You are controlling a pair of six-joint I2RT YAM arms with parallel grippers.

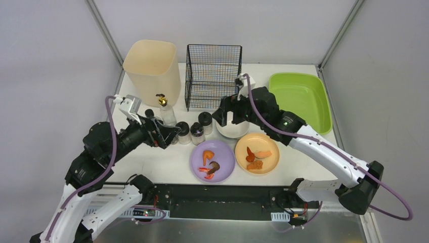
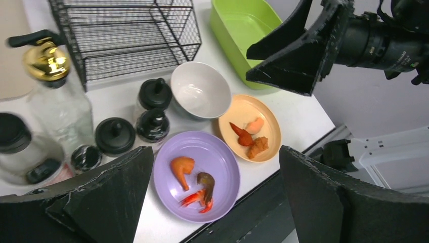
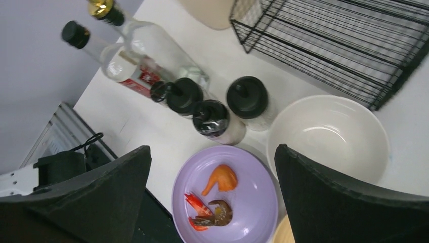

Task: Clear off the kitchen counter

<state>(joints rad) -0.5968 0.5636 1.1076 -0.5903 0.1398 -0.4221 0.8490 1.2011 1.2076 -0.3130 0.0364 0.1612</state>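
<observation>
Both arms reach out over the kitchen counter [image 1: 169, 164], the white tabletop spread between the grey walls, and it is crowded. The left gripper [image 2: 215, 152] hovers with its jaws wide apart and nothing in them, next to the black-capped jars [image 1: 197, 132] and the gold-pump bottle [image 1: 164, 109]. The right gripper [image 3: 212, 148] is spread wide and empty too, hanging above the white bowl [image 1: 232, 127]. At the front edge, a purple plate [image 1: 222, 152] and an orange plate [image 1: 270, 164] sit side by side, both with food scraps. Along the back stand a cream bin [image 1: 152, 71], a wire basket [image 1: 213, 76] and a green tub [image 1: 298, 98].
</observation>
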